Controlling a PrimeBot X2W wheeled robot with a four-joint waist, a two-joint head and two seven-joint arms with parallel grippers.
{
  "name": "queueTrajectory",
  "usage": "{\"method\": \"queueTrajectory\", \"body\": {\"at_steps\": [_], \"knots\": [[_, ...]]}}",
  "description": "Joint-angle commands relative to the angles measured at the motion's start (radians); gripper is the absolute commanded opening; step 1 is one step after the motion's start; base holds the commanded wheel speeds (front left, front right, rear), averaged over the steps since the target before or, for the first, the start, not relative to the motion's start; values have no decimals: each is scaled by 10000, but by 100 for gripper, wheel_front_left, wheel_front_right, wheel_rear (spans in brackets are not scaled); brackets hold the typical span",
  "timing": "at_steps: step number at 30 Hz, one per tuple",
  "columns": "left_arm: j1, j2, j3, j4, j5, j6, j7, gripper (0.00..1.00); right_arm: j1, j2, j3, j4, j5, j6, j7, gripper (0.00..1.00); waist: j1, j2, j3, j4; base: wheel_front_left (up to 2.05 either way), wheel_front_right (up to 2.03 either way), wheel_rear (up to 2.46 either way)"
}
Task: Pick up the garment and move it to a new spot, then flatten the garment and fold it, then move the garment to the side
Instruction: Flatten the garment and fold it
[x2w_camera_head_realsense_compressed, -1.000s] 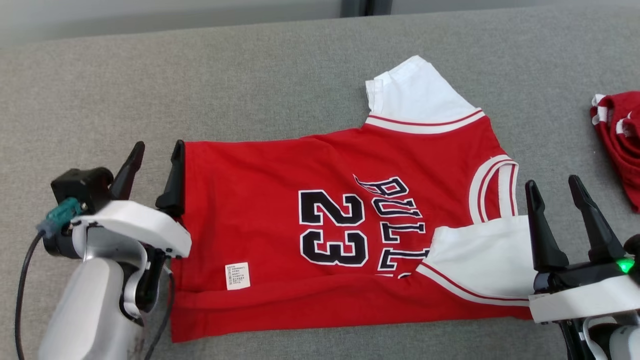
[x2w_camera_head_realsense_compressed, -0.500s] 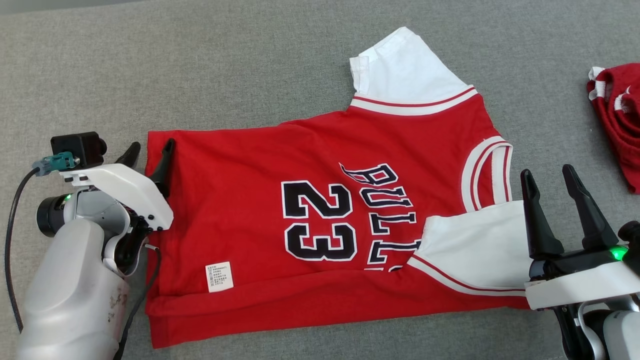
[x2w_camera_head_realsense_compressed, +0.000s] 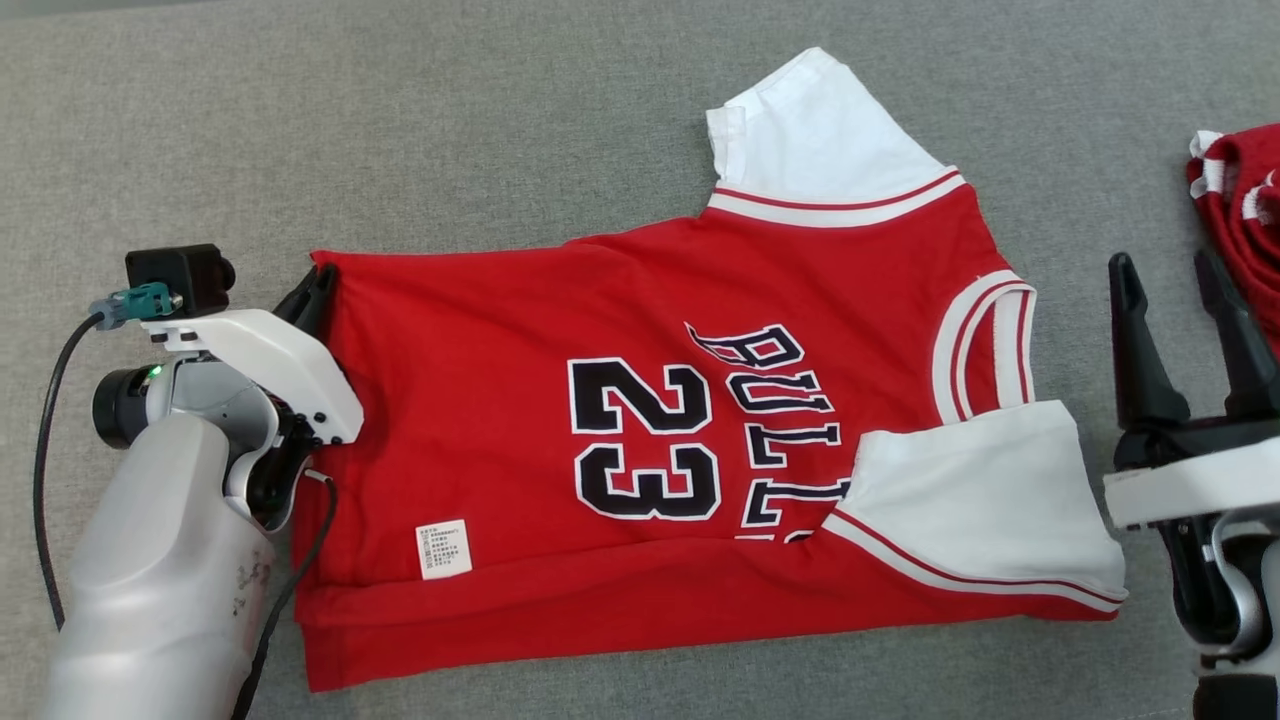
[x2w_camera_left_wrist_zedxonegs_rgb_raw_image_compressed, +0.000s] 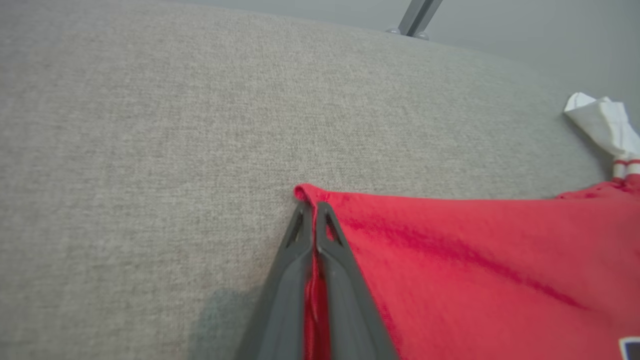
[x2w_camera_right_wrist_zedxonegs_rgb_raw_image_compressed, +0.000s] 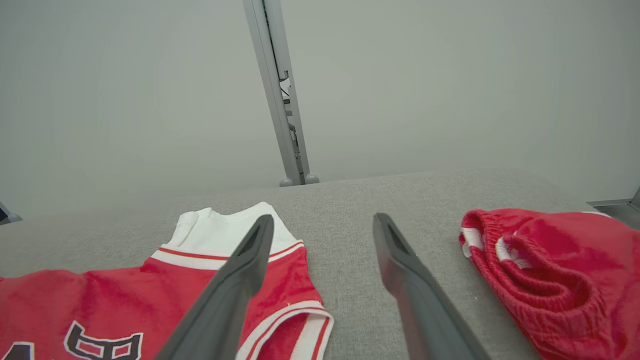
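Step in hand (my reading): the flatten-and-fold stage, at the grasp that begins a fold.

- The jersey (x2w_camera_head_realsense_compressed: 650, 330) lies spread across the middle of the table (x2w_camera_head_realsense_compressed: 500, 120), hem toward the left edge and collar toward the right edge. A strip along its near side is already turned over, with the label (x2w_camera_head_realsense_compressed: 443, 549) showing. The near sleeve (x2w_camera_head_realsense_compressed: 970, 490) is laid in over the chest. The far sleeve (x2w_camera_head_realsense_compressed: 810, 130) sticks out toward the far edge.
- Left claw (x2w_camera_head_realsense_compressed: 315, 290): jaws pressed together on the jersey's far hem corner. In the left wrist view, red cloth is nipped between the two fingers, just short of the corner tip (x2w_camera_left_wrist_zedxonegs_rgb_raw_image_compressed: 312, 215).
- Right claw (x2w_camera_head_realsense_compressed: 1160, 256): jaws wide apart, holding nothing. It sits past the collar end, between the jersey and a second red garment (x2w_camera_head_realsense_compressed: 1240, 200) bunched at the right edge.

Next move, as I judge it: the right claw needs a matching hold on the far side near the shoulder. Then both ends can lift together and carry that edge toward the near edge. Lifting on the left alone would likely drag the cloth askew.

Pose:
- The left forearm (x2w_camera_head_realsense_compressed: 150, 580) comes up from the near left corner. Its wrist is tipped down, with the fingers lying low along the table and pointing toward the far edge.
- The right claw is clear of the cloth, its fingers aimed about level across the table toward the far edge (x2w_camera_right_wrist_zedxonegs_rgb_raw_image_compressed: 322, 219).
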Motion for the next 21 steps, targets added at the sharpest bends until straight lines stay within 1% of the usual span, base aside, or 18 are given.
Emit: {"method": "queueTrajectory", "body": {"at_steps": [1,5,9,16,21], "knots": [[-143,2,-24,44,-4,-52,-42,0,-160,-66,22,43,101,2,-59,100,0,0,66,73,0,0,0],[-401,-137,-211,129,-20,-77,-158,0,-1075,-416,296,804,418,2,-126,100,0,0,343,319,0,0,0],[-648,-225,-375,144,-25,-105,-309,0,-2396,-768,869,1688,905,2,-16,100,0,0,656,523,0,0,0],[-1205,-530,-727,25,-57,-132,-470,0,-5264,-1488,2462,3548,1799,2,709,100,0,0,1187,1046,0,0,0],[-1591,-806,-1023,5,-158,-138,-618,0,-7117,-1883,3616,4940,2414,2,1526,100,0,0,1591,1529,0,0,0]]}}
